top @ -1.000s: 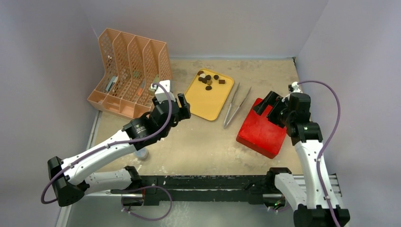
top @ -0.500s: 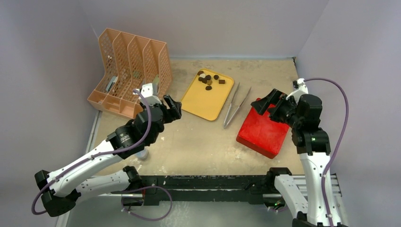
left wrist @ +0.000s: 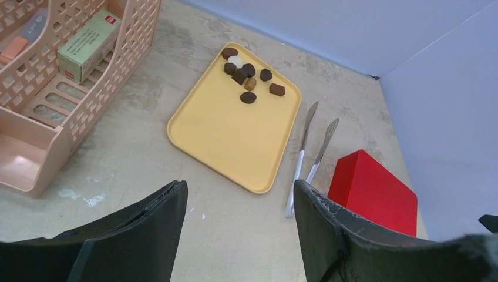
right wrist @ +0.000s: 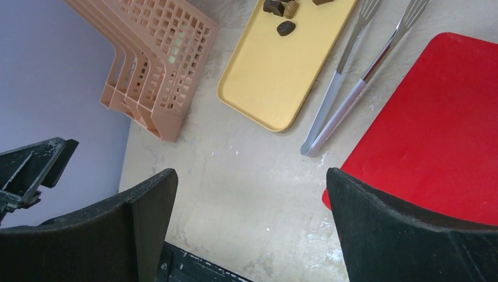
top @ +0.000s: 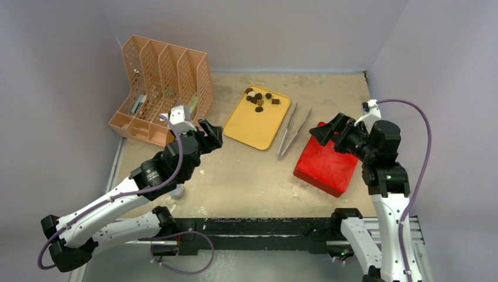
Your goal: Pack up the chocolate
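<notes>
The chocolate [top: 258,100] is a small cluster of dark brown, tan and white pieces at the far end of a yellow tray [top: 258,124]. It also shows in the left wrist view as chocolate [left wrist: 249,76] on the tray [left wrist: 229,132], and partly at the top of the right wrist view as chocolate [right wrist: 286,27]. My left gripper [top: 211,130] hovers open and empty, left of the tray's near corner. My right gripper [top: 327,126] hangs open and empty over the far left edge of a red box [top: 326,161].
Metal tongs [top: 293,130] lie between the tray and the red box. A peach mesh organizer [top: 161,91] stands at the back left, holding a green box [left wrist: 88,44]. A small white cup [top: 176,191] sits under my left arm.
My left gripper has drawn back to the left, away from the tray. My right wrist has turned and lifted, its open jaws staying over the red box's edge.
</notes>
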You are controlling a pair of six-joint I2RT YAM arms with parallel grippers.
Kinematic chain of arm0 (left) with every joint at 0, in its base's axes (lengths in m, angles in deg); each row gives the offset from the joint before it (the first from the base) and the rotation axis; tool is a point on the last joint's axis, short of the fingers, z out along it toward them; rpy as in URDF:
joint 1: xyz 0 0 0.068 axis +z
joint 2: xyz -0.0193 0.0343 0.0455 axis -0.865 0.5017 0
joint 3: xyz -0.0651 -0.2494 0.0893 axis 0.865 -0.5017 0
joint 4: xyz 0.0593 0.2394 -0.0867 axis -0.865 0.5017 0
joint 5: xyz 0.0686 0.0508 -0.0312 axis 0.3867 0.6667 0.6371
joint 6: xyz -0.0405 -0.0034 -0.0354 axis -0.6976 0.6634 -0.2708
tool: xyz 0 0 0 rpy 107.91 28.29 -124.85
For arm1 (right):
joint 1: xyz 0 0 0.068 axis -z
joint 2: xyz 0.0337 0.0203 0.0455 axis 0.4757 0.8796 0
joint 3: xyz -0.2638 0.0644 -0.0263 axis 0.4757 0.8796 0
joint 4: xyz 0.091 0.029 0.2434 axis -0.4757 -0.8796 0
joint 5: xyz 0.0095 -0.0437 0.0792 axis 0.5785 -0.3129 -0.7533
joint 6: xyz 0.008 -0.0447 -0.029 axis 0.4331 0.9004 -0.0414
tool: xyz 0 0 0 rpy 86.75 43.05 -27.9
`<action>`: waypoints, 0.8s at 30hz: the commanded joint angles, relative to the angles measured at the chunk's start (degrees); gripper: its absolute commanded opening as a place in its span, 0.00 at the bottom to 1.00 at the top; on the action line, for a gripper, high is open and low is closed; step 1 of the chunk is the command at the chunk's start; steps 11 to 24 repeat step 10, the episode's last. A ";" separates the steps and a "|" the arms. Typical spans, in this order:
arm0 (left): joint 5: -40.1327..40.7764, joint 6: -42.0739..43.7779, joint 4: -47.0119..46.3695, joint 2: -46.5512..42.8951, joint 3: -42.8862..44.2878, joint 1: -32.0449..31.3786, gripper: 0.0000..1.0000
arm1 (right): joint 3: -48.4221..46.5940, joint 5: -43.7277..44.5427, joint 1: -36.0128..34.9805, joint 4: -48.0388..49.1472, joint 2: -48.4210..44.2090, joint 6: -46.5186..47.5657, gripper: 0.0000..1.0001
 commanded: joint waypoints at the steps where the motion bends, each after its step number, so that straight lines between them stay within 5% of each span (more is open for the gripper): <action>1: 1.34 1.34 -2.73 -0.99 0.34 0.24 0.65 | 0.59 -2.26 0.06 3.35 -0.28 -0.40 0.99; 24: 1.89 2.61 -2.38 -1.89 0.68 0.29 0.64 | 0.49 -2.74 0.06 3.79 0.07 -0.92 0.99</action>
